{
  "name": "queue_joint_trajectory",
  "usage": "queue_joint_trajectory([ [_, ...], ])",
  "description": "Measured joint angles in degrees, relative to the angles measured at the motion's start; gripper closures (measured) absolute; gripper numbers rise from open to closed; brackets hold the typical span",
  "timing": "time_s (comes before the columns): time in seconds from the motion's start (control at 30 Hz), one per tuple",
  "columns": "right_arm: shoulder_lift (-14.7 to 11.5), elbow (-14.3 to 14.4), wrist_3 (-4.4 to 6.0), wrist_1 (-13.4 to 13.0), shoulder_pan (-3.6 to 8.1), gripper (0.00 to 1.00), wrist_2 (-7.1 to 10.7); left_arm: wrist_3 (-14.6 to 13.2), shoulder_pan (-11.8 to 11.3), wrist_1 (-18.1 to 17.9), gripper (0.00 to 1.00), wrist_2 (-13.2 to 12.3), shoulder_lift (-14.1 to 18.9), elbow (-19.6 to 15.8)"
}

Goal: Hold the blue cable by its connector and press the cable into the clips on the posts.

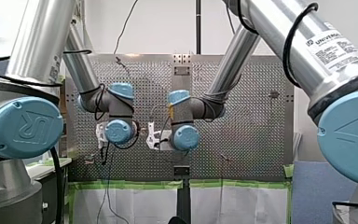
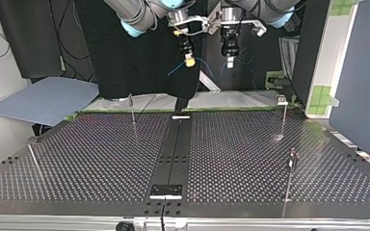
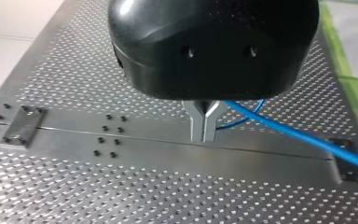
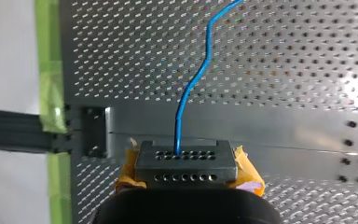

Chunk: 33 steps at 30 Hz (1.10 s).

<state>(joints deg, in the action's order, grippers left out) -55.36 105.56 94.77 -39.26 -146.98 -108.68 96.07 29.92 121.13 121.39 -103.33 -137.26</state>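
**Front view.** My left arm (image 1: pixel 116 112) enters from 9 o'clock and my right arm (image 1: pixel 186 116) from 3 o'clock. Their wrists stand near each other over the middle of the perforated bench (image 1: pixel 247 116). The wrist joints hide both grippers here.

**Top view.** Both grippers hang at 12 o'clock, well above the bench surface. The right gripper (image 2: pixel 189 60), with yellow pads, is at 11 o'clock. The left gripper (image 2: pixel 230 60) is just beside it at 1 o'clock. Thin strands of the blue cable (image 2: pixel 203 61) show between and beside them. Slim posts (image 2: pixel 284 118) stand on the bench at 10, 2 and 4 o'clock, well apart from the grippers and the cable.

**Left wrist view.** The left gripper's metal fingers (image 3: pixel 198 126) are closed, tip against tip. The cable passes just behind them and runs off toward 4 o'clock from the fingers. Whether it is pinched cannot be told.

**Right wrist view.** The right gripper clamps the connector (image 4: pixel 185 163), a dark block with rows of holes, between its yellow pads (image 4: pixel 249 175). The cable leaves the connector's middle and runs ahead of the gripper toward 12 o'clock, kinked along its way, above the bench.
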Motion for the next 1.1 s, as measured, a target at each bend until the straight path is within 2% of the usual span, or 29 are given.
queue_joint_trajectory([
  [0.17,-2.57,-1.41,-0.14,2.57,0.11,1.0,0.43,0.33,-0.59,2.16,1.0,0.77,2.31,0.67],
  [0.5,-7.78,-1.77,-0.26,7.78,1.14,1.0,0.72,1.92,-2.61,4.82,1.0,5.2,7.51,1.1],
  [0.7,-10.46,-1.79,-0.57,10.02,1.84,1.0,0.83,2.86,-3.72,7.01,1.0,5.76,10.37,2.32],
  [0.8,-11.78,-1.82,-0.66,10.33,2.19,1.0,1.44,2.9,-4.4,8.42,1.0,6.06,11.65,3.16],
  [1.1,-16.07,-2.43,-0.39,11.97,3.41,1.0,5.29,3.06,-6.56,12.74,1.0,7.46,12.84,4.75],
])
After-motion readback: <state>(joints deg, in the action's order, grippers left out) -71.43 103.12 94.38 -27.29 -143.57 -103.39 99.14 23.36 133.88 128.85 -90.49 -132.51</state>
